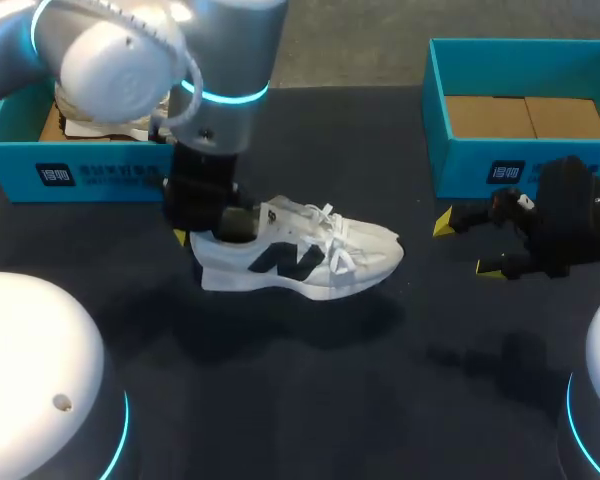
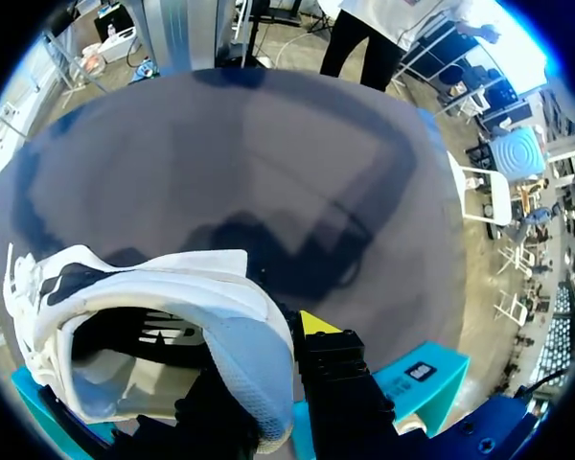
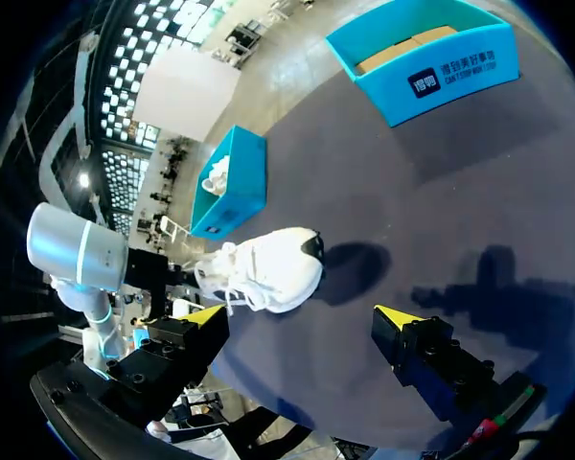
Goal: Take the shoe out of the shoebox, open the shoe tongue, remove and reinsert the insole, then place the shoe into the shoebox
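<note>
A white sneaker with a dark side logo hangs toe to the right above the middle of the dark table, its shadow a little apart from it. My left gripper is shut on its heel collar. In the left wrist view one finger is outside the heel and the other is inside the shoe. My right gripper stands open to the right of the toe with nothing between its fingers. In the right wrist view the sneaker is ahead of that open gripper.
A teal shoebox at the back left holds another white shoe. A second teal shoebox at the back right shows only its cardboard floor. Bare dark cloth lies in front of the sneaker.
</note>
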Robot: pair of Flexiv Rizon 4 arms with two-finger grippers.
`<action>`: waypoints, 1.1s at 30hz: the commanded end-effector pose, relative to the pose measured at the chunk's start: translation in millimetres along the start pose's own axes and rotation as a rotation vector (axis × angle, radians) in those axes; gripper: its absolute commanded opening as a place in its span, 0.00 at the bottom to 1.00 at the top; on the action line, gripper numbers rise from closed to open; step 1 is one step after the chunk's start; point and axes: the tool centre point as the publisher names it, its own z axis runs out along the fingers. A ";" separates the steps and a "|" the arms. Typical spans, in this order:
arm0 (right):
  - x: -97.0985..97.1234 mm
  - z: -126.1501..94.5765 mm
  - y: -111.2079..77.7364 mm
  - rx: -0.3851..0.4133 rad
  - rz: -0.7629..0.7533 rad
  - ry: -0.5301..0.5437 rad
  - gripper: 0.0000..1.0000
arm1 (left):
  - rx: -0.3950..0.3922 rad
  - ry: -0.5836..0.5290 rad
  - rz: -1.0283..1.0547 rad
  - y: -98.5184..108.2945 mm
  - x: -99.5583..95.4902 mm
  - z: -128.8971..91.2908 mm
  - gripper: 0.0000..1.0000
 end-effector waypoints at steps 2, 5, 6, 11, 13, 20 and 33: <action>0.2 0.6 -1.9 -0.004 0.001 -0.003 1.00 | -0.026 -0.028 -0.015 -3.1 -1.3 31.8 0.00; 0.2 0.6 -1.9 -0.004 0.001 -0.003 1.00 | -0.033 -0.040 -0.031 -1.9 -3.7 48.0 0.00; 0.2 0.6 -1.9 -0.004 0.001 -0.003 1.00 | -0.036 -0.033 -0.035 -1.6 -5.1 53.4 0.00; 0.2 0.6 -1.9 -0.004 0.001 -0.003 1.00 | -0.051 -0.022 -0.022 1.6 -13.1 79.1 0.00; 0.2 0.6 -1.9 -0.004 0.001 -0.003 1.00 | -0.044 -0.022 -0.011 2.4 -16.8 87.4 0.00; 0.2 0.6 -1.9 -0.004 0.001 -0.003 1.00 | -0.009 -0.030 0.009 5.5 -25.9 107.3 0.00; 0.2 0.6 -1.9 -0.004 0.001 -0.003 1.00 | 0.019 -0.029 0.017 5.9 -31.6 125.3 0.00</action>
